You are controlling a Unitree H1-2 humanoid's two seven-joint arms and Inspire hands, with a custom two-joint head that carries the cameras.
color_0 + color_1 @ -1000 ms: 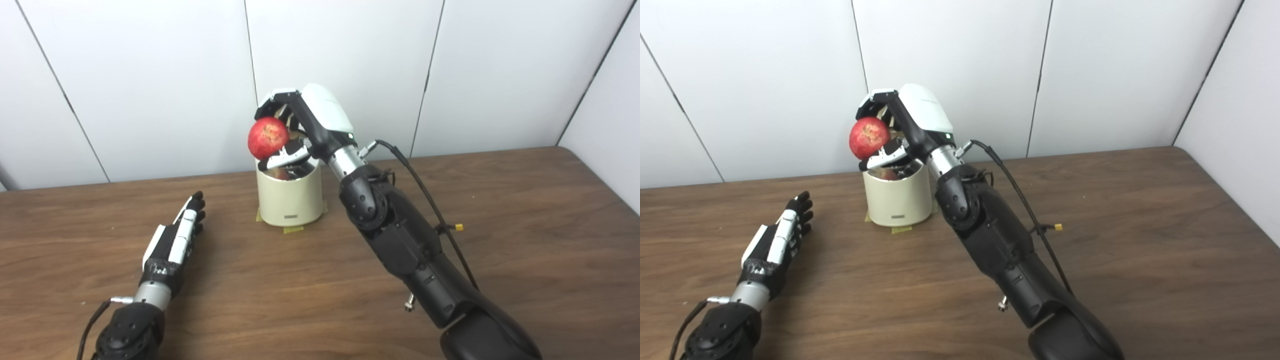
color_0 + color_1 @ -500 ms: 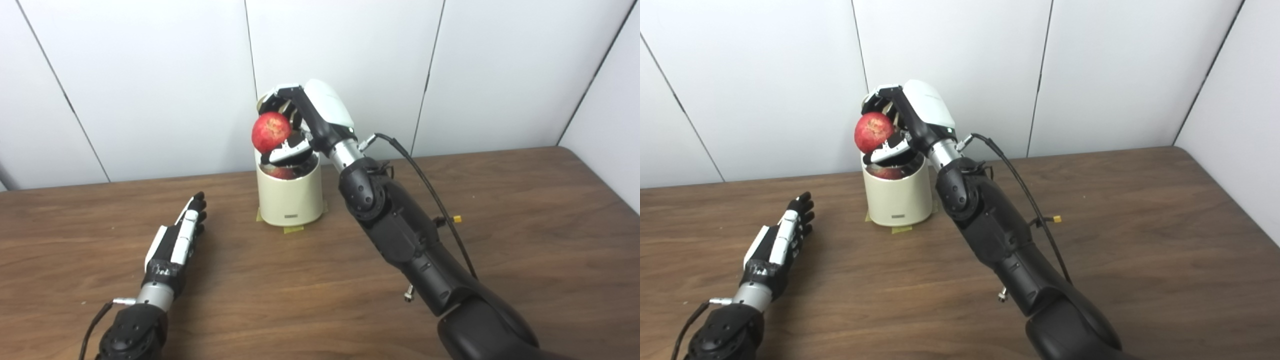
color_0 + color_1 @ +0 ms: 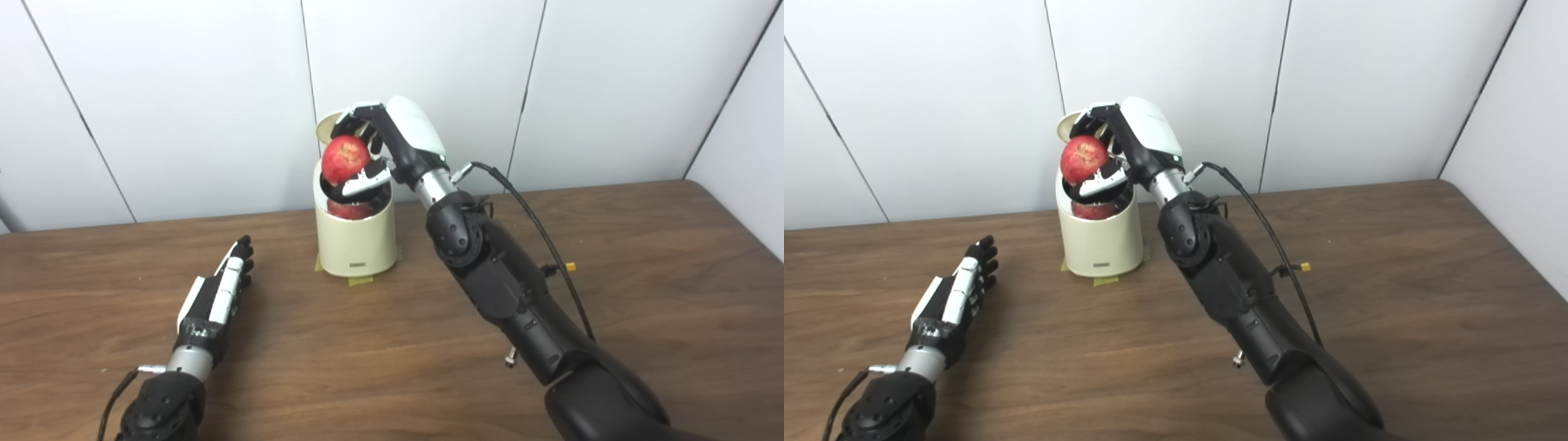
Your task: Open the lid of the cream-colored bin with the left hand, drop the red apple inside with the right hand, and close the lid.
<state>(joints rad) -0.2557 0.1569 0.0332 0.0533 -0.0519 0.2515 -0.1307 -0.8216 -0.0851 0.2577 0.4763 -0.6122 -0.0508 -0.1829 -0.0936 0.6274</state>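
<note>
Left eye view: upper centre, the apple (image 3: 345, 160) is clasped by the right hand (image 3: 392, 144) over the open bin (image 3: 355, 236); it should be centred before release; left hand (image 3: 217, 294) is raised, fingers spread, empty.

Your right hand (image 3: 1115, 144) grips the red apple (image 3: 1083, 159) directly over the open mouth of the cream-colored bin (image 3: 1100, 236), whose lid (image 3: 1067, 124) stands raised behind. Your left hand (image 3: 958, 294) is held above the left part of the worktop (image 3: 1396, 275), fingers straight.
</note>
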